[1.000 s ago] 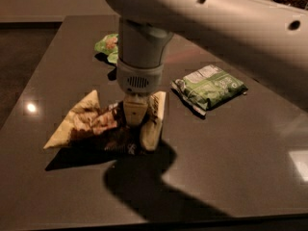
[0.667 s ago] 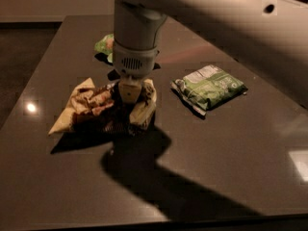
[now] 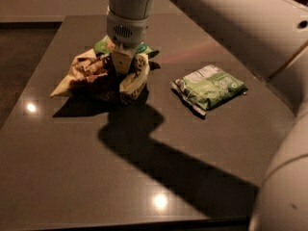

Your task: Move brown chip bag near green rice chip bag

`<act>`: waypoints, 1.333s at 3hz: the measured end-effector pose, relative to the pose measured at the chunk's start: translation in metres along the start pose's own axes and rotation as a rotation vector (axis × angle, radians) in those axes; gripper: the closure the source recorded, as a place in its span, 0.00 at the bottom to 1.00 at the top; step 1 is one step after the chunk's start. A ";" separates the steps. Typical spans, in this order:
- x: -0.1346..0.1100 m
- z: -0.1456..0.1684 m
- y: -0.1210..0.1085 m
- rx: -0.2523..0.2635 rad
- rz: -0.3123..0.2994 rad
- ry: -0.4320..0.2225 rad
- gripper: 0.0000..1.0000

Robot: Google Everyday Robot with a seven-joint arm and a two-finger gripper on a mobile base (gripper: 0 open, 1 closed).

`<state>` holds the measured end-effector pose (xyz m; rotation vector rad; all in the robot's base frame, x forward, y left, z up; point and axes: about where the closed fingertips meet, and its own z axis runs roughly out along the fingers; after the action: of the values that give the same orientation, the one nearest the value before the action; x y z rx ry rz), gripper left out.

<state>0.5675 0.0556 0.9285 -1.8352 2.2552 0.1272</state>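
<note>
The brown chip bag point(image 3: 89, 73) with cream-yellow edges lies crumpled at the far left of the dark table point(image 3: 144, 177). My gripper point(image 3: 122, 66) comes straight down from the pale arm and is shut on the brown chip bag's middle, with a cream fold bulging out to its right. The small bright green rice chip bag point(image 3: 107, 45) sits right behind the gripper, mostly hidden by it. The brown bag touches or nearly touches it.
A flat rectangular green packet point(image 3: 209, 87) with a white label panel lies at the right of the table. My arm point(image 3: 226, 23) crosses the upper right and its shadow falls over the table's middle. The table's left edge runs close to the brown bag.
My gripper has carried the brown chip bag away from the camera, up against the green rice chip bag. The flat green packet has not moved.
</note>
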 end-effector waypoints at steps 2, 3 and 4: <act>-0.011 -0.011 -0.046 0.073 0.029 -0.022 0.62; -0.007 -0.011 -0.063 0.131 0.041 -0.033 0.31; -0.010 -0.010 -0.062 0.125 0.038 -0.037 0.07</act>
<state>0.6289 0.0498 0.9454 -1.7141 2.2206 0.0255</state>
